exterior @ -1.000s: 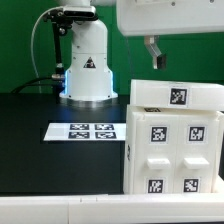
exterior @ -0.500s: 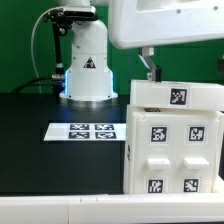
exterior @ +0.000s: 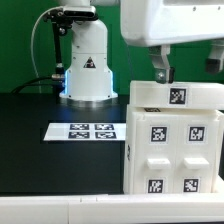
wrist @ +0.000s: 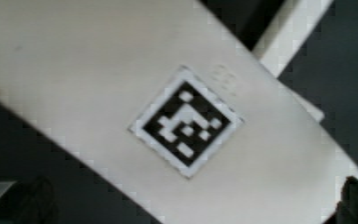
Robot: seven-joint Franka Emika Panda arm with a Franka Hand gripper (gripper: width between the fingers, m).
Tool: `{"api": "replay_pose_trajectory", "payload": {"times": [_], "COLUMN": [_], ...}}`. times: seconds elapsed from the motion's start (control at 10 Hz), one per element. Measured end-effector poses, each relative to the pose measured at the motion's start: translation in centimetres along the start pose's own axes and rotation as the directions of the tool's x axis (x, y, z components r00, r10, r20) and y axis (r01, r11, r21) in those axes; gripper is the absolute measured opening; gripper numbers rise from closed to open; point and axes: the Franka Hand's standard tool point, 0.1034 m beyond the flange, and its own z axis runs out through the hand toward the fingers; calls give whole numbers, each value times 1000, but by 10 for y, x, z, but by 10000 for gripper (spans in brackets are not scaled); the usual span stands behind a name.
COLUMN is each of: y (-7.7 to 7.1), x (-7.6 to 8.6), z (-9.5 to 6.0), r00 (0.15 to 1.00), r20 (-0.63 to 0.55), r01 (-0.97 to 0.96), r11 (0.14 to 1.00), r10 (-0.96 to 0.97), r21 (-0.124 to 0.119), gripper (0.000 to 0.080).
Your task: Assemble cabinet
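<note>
The cabinet [exterior: 172,135] is a white box with several black-and-white tags, standing on the black table at the exterior view's right. My gripper [exterior: 187,68] hangs just above its top panel. It is open, with one dark finger [exterior: 160,66] near the top's far edge and the other by the frame's right edge. In the wrist view the cabinet's white top panel [wrist: 105,90] runs diagonally across the frame, with one tag [wrist: 194,122] at its centre. Nothing is held between the fingers.
The marker board [exterior: 90,130] lies flat on the table [exterior: 40,150] to the exterior view's left of the cabinet. Behind it stands the white robot pedestal [exterior: 88,70] with a triangle sticker and a cable. A green backdrop closes the rear.
The gripper has come down toward the cabinet's top. It stays open. The cabinet has not moved.
</note>
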Motion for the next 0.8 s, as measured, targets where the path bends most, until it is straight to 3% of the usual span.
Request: {"api": "replay_pose_trajectory", "payload": {"times": [0.1, 0.3, 0.5, 0.7, 0.8], "y": [2, 0, 3, -7, -10], "x": [-2, -3, -8, -5, -10], "z": [1, -2, 0, 2, 5], "r00": [981, 944, 920, 910, 910], "r20": [16, -7, 11, 10, 13], "r01": [194, 330, 393, 414, 414], "r11": [981, 942, 917, 906, 907], "r10": [-194, -331, -393, -415, -414], "r21": [-16, -64, -64, -90, -82], "gripper": [797, 797, 797, 797, 797]}}
